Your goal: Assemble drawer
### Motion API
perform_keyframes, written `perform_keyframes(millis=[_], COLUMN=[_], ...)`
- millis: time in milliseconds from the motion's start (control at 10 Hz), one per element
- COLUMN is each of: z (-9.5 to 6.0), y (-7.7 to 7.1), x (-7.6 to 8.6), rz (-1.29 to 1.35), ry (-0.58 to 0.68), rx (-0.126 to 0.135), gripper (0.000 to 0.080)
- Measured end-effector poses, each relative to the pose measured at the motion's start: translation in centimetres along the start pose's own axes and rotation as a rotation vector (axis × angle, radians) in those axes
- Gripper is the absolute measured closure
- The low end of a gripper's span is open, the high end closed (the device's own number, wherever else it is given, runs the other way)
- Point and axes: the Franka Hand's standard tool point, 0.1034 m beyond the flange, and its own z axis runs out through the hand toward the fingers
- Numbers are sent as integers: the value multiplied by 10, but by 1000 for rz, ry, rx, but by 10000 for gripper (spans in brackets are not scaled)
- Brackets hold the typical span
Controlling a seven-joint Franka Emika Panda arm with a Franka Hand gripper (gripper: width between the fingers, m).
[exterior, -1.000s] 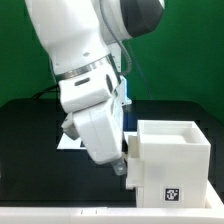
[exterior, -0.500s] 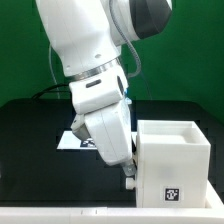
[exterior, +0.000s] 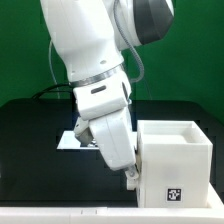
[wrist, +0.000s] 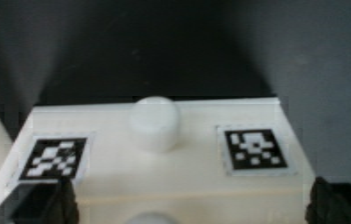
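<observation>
Arm has shifted toward the exterior view's right; pincer (exterior: 131,178), open, now presses beside the small white plastic open-topped drawer (exterior: 172,150), likely seating it.

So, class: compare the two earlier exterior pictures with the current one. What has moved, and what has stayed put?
The arm has swung toward the exterior view's right and sunk a little, so the tool now sits lower against the side of the white box; it is holding nothing. The box and its tag have shifted slightly right; the black table looks unchanged.
</observation>
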Motion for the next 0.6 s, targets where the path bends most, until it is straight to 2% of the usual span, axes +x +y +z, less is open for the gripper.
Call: perform_keyframes(millis=[300,500,600], z=[-11,-14,-13], y=[0,-4,-4], x=[-20,-30,-29], rz=[24,40,40], ry=[-7,-20,-18], rx=[-16,-43,-38], gripper=[151,151,151])
